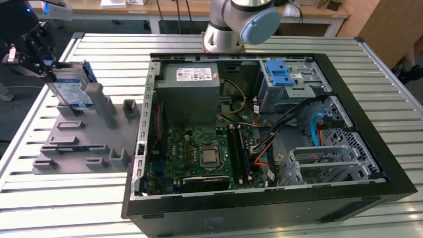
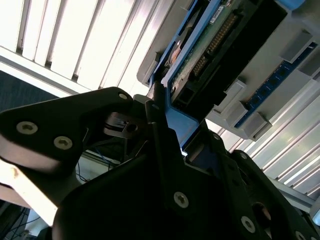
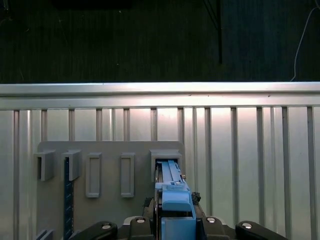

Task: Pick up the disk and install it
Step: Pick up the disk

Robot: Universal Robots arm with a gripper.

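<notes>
The disk (image 1: 71,89) stands on edge in a slot at the far end of the grey holder plate (image 1: 92,144), at the exterior view's left, its white-and-blue label facing the camera. My gripper (image 1: 47,67) is at the disk's upper edge and is opening at its blue rail. In the first wrist view the blue rail (image 3: 174,200) sits between the black fingers of the gripper (image 3: 175,222), with the disk down in the holder's slot (image 3: 167,160). The second wrist view shows the gripper (image 2: 167,122) at the blue rail, and the disk's green circuit-board underside (image 2: 215,42).
An open black computer case (image 1: 370,144) lies on the slatted metal table (image 1: 59,198), at the exterior view's right of the holder. Inside are a motherboard (image 1: 205,153), a power supply (image 1: 191,79), cables, and a drive cage with a blue latch (image 1: 281,74). The arm's base (image 1: 231,29) stands behind the case.
</notes>
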